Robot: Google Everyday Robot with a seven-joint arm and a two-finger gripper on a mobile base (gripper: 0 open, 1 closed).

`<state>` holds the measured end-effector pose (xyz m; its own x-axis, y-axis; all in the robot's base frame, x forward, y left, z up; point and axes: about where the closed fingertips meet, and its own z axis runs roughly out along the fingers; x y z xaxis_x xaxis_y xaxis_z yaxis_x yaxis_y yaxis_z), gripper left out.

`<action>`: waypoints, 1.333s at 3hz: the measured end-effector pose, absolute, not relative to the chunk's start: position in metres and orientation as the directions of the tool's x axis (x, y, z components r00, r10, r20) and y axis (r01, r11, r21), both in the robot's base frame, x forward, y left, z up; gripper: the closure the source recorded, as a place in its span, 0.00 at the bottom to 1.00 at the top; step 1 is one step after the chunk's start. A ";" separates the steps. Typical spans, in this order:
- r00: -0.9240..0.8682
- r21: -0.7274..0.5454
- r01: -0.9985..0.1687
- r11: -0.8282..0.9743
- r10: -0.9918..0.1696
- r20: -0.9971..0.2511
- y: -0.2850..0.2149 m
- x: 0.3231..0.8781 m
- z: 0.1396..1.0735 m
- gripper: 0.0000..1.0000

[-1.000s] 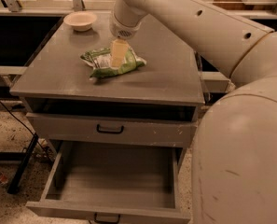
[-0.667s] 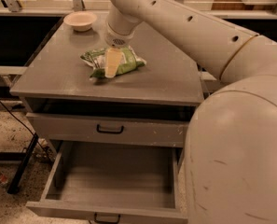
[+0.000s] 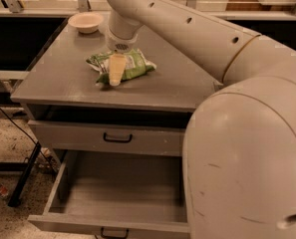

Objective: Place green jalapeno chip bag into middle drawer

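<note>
The green jalapeno chip bag lies flat on the grey cabinet top, near its middle. My gripper points down from the arm's wrist and sits over the left part of the bag, at or just above its surface. It hides part of the bag. The middle drawer is pulled out wide below, with a bare grey floor and a black handle at its front edge. Nothing lies in it.
A round beige bowl stands at the back left of the cabinet top. A grey drawer front with a black handle sits shut above the open drawer. My arm's big body fills the right side. A black stand leg leans at the left.
My gripper has moved a little left and down toward the front of the bag. The bag and the drawer have stayed put.
</note>
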<state>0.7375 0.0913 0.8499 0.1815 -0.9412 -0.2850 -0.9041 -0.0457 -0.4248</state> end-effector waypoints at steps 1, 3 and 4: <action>0.181 -0.425 -0.904 -0.046 -0.941 -0.285 0.091 0.737 0.850 0.03; 0.181 -0.425 -0.904 -0.046 -0.941 -0.285 0.091 0.737 0.850 0.51; 0.181 -0.425 -0.904 -0.046 -0.941 -0.285 0.091 0.737 0.850 0.74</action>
<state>0.7375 0.0914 0.8497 0.1815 -0.9412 -0.2849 -0.9042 -0.0458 -0.4246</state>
